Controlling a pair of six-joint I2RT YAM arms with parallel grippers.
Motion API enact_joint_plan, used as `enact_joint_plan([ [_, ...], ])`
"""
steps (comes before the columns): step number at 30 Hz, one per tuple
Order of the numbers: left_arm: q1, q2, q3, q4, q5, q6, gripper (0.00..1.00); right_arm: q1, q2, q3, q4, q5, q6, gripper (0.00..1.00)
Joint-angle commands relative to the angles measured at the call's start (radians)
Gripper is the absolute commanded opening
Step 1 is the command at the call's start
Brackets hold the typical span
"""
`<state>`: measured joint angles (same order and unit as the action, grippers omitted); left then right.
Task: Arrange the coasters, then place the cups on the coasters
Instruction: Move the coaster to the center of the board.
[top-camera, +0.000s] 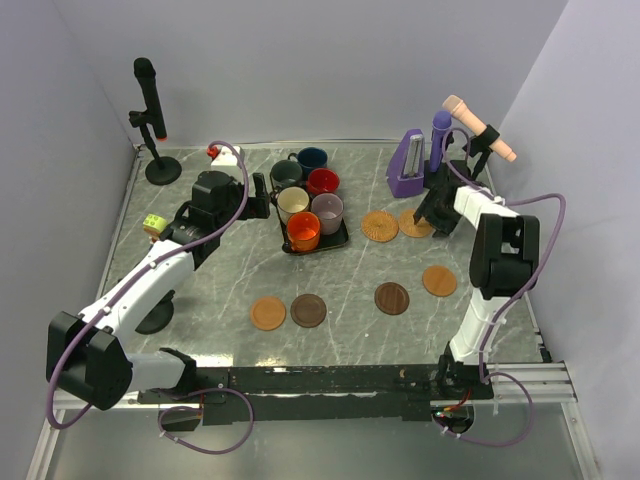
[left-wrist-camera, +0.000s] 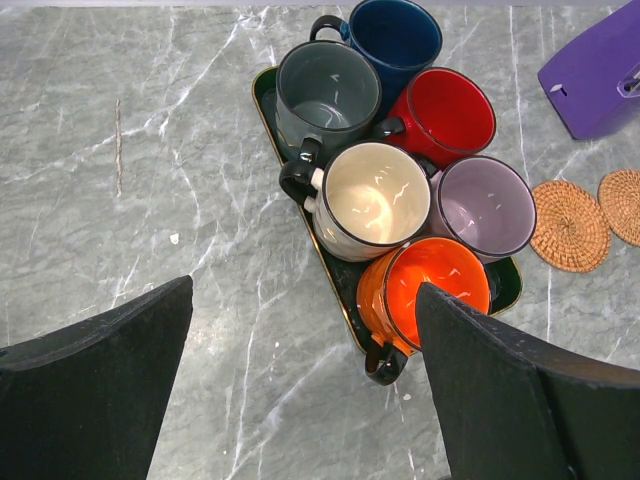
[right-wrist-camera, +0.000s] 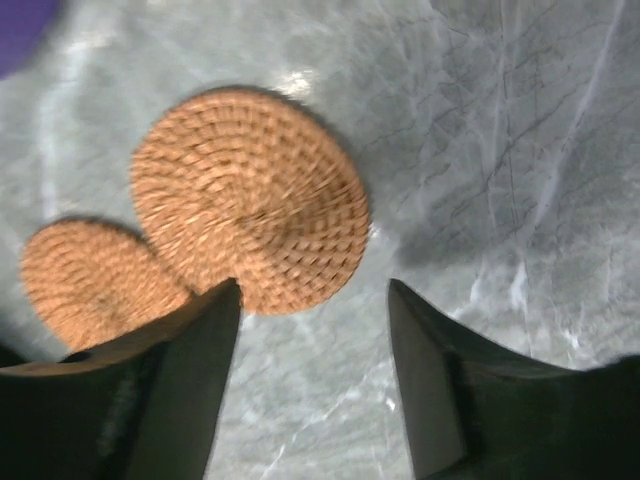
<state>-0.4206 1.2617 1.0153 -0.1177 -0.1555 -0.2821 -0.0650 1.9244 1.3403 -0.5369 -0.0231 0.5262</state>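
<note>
The left tool (left-wrist-camera: 305, 290) stands wide with nothing between its fingers, hanging over bare desk (top-camera: 220, 290) just left of the black tray (left-wrist-camera: 340, 280). All six cups sit packed together on that tray. The navy cup (left-wrist-camera: 395, 35) is farthest, then the grey-green cup (left-wrist-camera: 328, 90) and red cup (left-wrist-camera: 450, 110), then the cream cup (left-wrist-camera: 375, 195) and mauve cup (left-wrist-camera: 485, 205). The orange cup (left-wrist-camera: 410, 270) is nearest, its handle sticking out over the tray's near edge.

The right tool (right-wrist-camera: 312, 290) is low at the far right of the desk, jaws parted and holding nothing — marble shows between them. Just past its fingertips lie two tan woven coasters, one (right-wrist-camera: 250, 195) ahead and another (right-wrist-camera: 90, 280) beside it; whether their edges overlap I cannot tell.

Four more coasters lie nearer. A tan coaster (top-camera: 439, 280) and a dark brown coaster (top-camera: 391, 298) sit near each other on the right. A second dark brown coaster (top-camera: 308, 310) and a second tan coaster (top-camera: 268, 313) lie side by side in the near middle.

A purple wedge-shaped object (top-camera: 407, 165) stands beyond the right tool, on the far side.
</note>
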Motion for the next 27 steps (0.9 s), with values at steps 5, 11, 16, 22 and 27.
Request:
enact_joint_plan([
  [5,-0.004,-0.016,0.022,0.018,0.013,0.004,0.97,0.016,-0.214,-0.024,0.066,-0.081,-0.098,0.79],
  [11,-0.006,-0.038,0.023,0.018,0.031,-0.003,0.97,0.092,-0.349,-0.104,0.046,-0.098,-0.164,0.80],
  [16,-0.006,-0.051,0.042,-0.002,0.082,-0.025,0.97,0.246,-0.505,-0.225,-0.037,0.020,-0.204,0.79],
  [22,-0.017,-0.076,0.032,0.015,0.146,-0.057,0.96,0.327,-0.626,-0.413,-0.100,0.069,-0.074,0.72],
  [27,-0.035,-0.074,0.042,0.004,0.129,-0.051,0.97,0.344,-0.634,-0.536,-0.074,0.064,-0.019,0.63],
])
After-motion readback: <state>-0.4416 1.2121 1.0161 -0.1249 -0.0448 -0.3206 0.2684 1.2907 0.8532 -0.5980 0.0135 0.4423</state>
